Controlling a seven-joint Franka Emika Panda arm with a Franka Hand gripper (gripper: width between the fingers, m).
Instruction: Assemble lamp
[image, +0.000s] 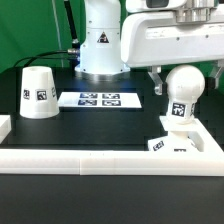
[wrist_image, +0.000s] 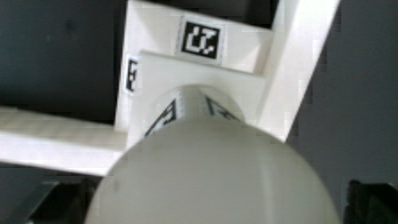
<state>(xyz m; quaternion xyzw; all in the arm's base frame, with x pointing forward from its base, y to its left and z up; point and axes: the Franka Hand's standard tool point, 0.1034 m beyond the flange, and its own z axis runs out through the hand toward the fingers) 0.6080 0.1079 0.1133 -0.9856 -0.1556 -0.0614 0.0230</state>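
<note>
Exterior view: a black table (image: 110, 130) before a green backdrop carries the shade (image: 38, 92) at the exterior view's left and the marker board (image: 97, 99) mid-table. At the right the bulb (image: 184, 85) sits upright on the base (image: 175, 125), beside the white rail border (image: 90, 162). The jaws hang spread, one on either side of the bulb.

Wrist view: the bulb (wrist_image: 214, 165) fills the foreground, with the tagged base (wrist_image: 205, 45) beyond it over the dark table (wrist_image: 54, 50). The jaws are spread wide, with the bulb between them.

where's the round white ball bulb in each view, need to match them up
exterior view: the round matte white ball bulb stands at the exterior view's right, on top of the blocky white base.
wrist view: the bulb is the big blurred dome nearest the camera.
shared landmark: the base, directly beyond the bulb.
</note>
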